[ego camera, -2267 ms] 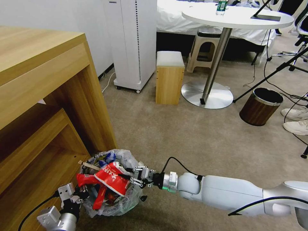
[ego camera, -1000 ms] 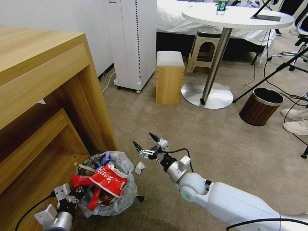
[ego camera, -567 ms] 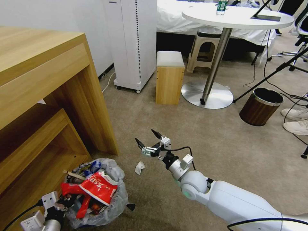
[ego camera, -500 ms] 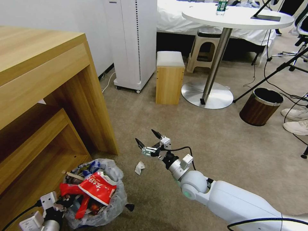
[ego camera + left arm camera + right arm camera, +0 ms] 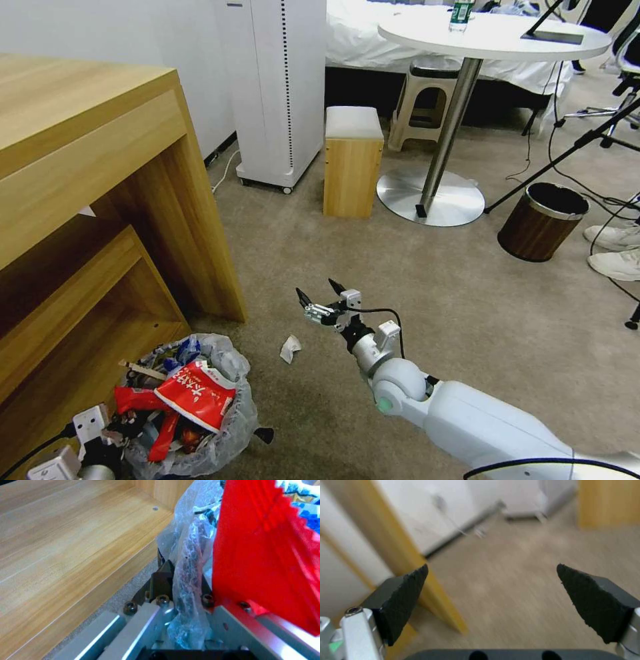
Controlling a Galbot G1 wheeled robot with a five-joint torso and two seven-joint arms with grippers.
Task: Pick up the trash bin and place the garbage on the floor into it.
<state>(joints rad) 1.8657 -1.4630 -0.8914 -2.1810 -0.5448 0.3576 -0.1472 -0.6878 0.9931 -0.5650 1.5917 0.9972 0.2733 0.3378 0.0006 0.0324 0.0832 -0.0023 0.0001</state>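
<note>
The trash bin (image 5: 230,417), lined with a crinkly clear bag, sits at the lower left beside the wooden desk, stuffed with garbage: a red wrapper (image 5: 193,397), a blue-white carton and a wooden stick. My left gripper (image 5: 110,433) is shut on the bin's rim; in the left wrist view the plastic liner (image 5: 188,580) is pinched between the jaws, next to the red wrapper (image 5: 266,555). A small crumpled paper (image 5: 289,348) lies on the beige floor (image 5: 433,293). My right gripper (image 5: 319,297) hangs open above the carpet, just right of the paper; its black fingertips (image 5: 405,592) stand wide apart.
The wooden desk (image 5: 100,200) with open shelves fills the left. Further back stand a white appliance (image 5: 273,93), a small wooden stool (image 5: 352,160), a round table's steel base (image 5: 430,193) and a brown wood-grain bin (image 5: 541,221). White shoes (image 5: 617,250) and cables are at the right edge.
My right gripper let go of the red wrapper in the bin, opened and moved away to the right. My left gripper drew the bin down and left; the crumpled paper came into view.
</note>
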